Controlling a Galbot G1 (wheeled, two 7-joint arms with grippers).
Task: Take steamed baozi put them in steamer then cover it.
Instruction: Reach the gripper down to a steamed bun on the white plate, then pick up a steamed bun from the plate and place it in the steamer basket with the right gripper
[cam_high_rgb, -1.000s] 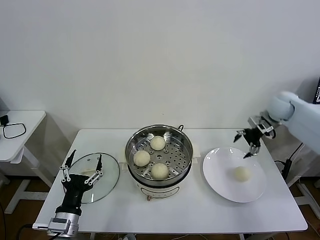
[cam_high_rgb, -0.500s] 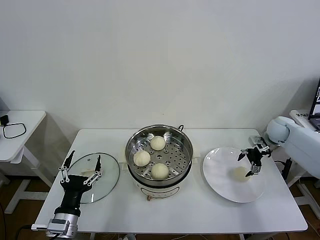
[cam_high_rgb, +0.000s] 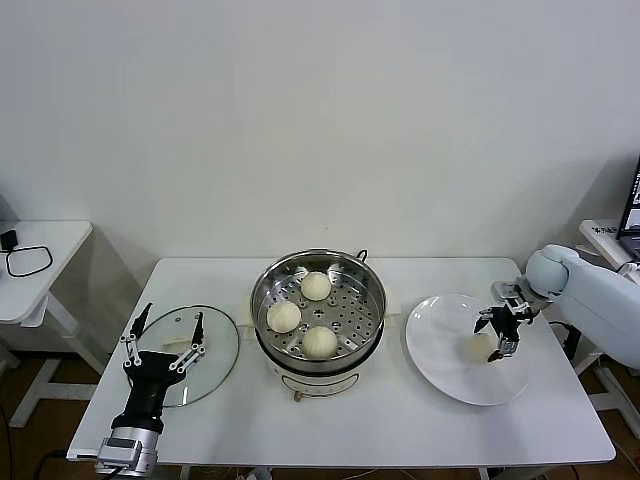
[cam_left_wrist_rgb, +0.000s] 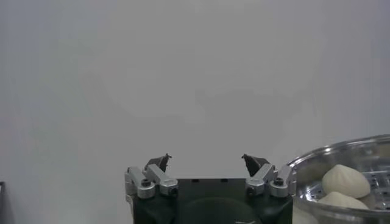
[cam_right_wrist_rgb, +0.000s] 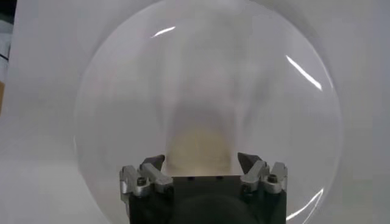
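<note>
The right gripper straddles the last steamed baozi on the white plate, fingers parted and not yet clamped, so an off-centre squeeze could dent it or roll it away from the steamer.

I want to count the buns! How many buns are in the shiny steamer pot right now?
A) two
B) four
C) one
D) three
D: three baozi sit on the holed floor of the steamer, and one more bun is still on the white plate.
</note>
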